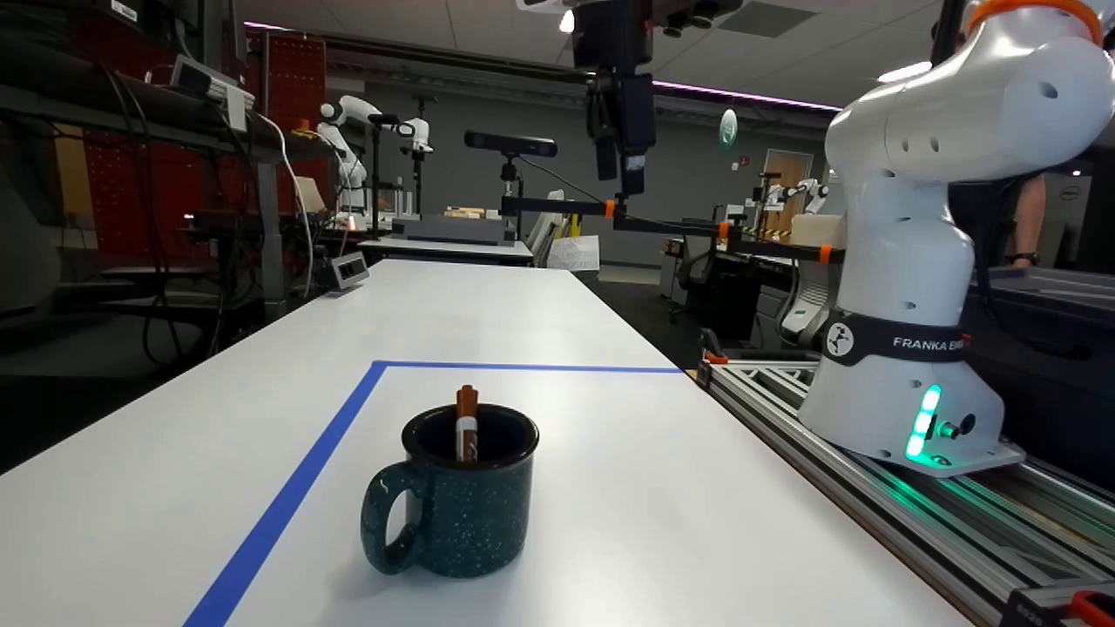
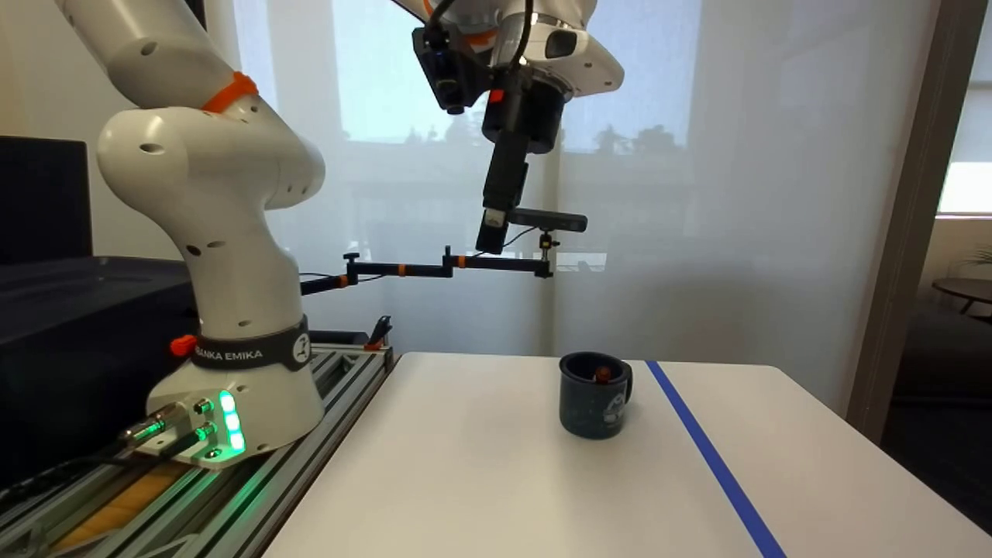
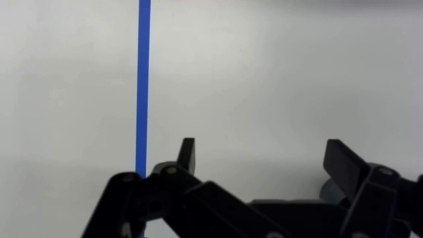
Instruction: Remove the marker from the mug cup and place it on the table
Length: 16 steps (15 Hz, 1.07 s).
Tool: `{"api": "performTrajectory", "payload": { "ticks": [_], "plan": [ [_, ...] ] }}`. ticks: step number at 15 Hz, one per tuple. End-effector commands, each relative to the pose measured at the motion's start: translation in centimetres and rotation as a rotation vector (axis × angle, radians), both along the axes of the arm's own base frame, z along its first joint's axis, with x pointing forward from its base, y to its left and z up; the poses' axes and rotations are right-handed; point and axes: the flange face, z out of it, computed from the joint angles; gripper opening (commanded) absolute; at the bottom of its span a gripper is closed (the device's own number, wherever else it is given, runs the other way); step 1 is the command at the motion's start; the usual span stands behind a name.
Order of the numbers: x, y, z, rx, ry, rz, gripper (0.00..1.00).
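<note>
Pincer [image 3: 260,139], one, mine: spread, empty, high above desk [image 1: 627,470]. Marker [image 1: 467,421], one: standing in mug cup [image 1: 475,518]. Step, I judge: approach. Next: I should align over it, descend, clasp.

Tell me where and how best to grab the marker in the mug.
Probably by its reddish top end, bringing the open gripper in from above. In an exterior view the marker looks nearly upright, that end showing above the rim of the mug; its lower part is hidden inside, where the walls could leave little room.
</note>
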Motion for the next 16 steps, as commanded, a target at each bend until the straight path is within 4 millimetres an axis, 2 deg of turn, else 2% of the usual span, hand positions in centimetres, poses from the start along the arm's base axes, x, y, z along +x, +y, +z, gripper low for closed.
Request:
{"api": "performTrajectory", "payload": {
  "ticks": [1, 5, 9, 10, 13, 16],
  "plan": [
    [2.3, -0.8, 0.4, 0.005, -0.022, 0.006, 1.0],
    [5.7, -0.8, 0.3, 0.005, 0.012, 0.21, 1.0],
    [8.3, 0.3, -0.6, 0.074, 0.07, 0.4, 1.0],
    [6.7, 0.1, -0.5, 0.044, 0.045, 0.315, 1.0],
    [7.9, 0.4, -1.2, 0.06, 0.075, 0.375, 1.0],
    [8.4, 2.8, -0.1, -0.058, 0.062, 0.429, 1.0]
  ]
}}
